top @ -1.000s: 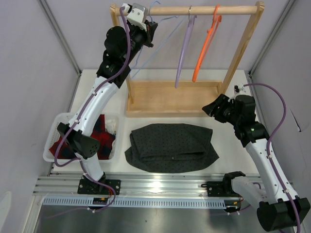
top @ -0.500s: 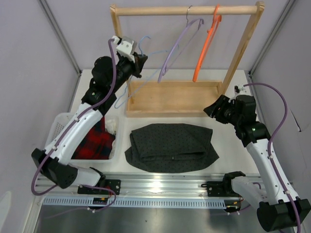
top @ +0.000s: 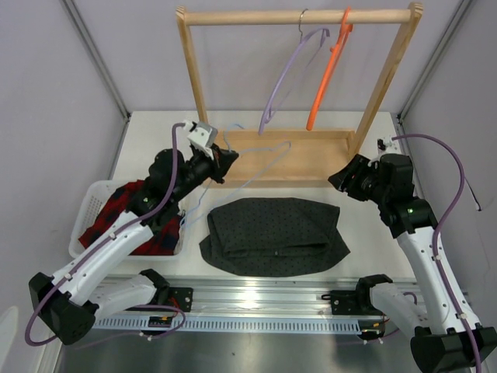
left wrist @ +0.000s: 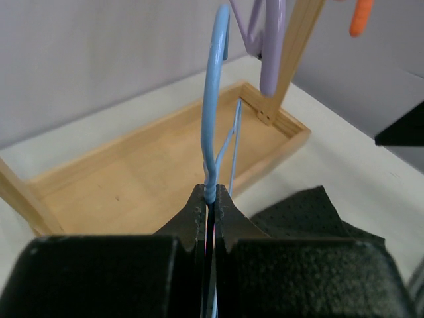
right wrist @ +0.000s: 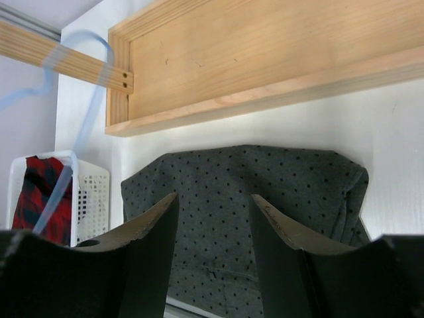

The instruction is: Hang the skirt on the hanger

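Observation:
The dark dotted skirt (top: 273,235) lies flat on the white table in front of the wooden rack; it also shows in the left wrist view (left wrist: 311,212) and the right wrist view (right wrist: 265,192). My left gripper (top: 224,162) is shut on the neck of the pale blue wire hanger (top: 286,144), just below its hook (left wrist: 213,99). The hanger hangs low over the rack's base and the skirt's back left edge. My right gripper (top: 342,177) hovers open above the skirt's right end, its jaws (right wrist: 213,199) empty. The blue hanger (right wrist: 91,114) shows blurred at left there.
The wooden rack (top: 203,93) stands at the back with a lilac hanger (top: 291,74) and an orange hanger (top: 326,78) on its rail. A white basket (top: 85,225) at left holds a red plaid garment (top: 124,206). Walls close in on both sides.
My left arm has lifted the blue hanger off the rail and carried it down and forward, to just above the rack base. The lilac hanger has swung. The right arm has barely moved.

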`<state>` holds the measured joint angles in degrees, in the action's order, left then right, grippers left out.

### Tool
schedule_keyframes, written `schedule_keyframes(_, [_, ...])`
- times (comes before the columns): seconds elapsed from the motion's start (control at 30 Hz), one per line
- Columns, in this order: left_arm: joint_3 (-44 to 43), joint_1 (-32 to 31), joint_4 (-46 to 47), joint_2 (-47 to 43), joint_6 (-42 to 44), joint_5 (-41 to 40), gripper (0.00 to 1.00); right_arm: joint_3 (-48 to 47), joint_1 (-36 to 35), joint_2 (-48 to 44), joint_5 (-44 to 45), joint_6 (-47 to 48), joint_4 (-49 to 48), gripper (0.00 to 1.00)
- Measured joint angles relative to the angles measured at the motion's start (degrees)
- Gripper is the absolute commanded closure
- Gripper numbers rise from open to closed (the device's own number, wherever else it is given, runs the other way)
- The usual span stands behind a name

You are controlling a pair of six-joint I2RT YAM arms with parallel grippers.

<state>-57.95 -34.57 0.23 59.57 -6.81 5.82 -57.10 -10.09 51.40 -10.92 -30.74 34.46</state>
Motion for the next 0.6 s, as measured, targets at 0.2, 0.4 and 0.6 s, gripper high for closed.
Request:
schedule_keyframes(0.2, [9.8,-4.7,1.7,-3.6,-3.7,-0.1,1.00,0.0,0.0,-0.1,0.1,0.4,2.1,0.50])
schedule_keyframes(0.4, [19.0,-10.9,8.3,-6.5,-8.4,2.4,1.00,0.0,-2.3,-0.2,2.0,0.4,3.8,0.51])
schedule_keyframes(0.6, [23.1,-14.9,16.5,-5.4,-12.7,5.3,1.00,0.0,-7.7,-0.3,5.7,0.2,5.4,0.55])
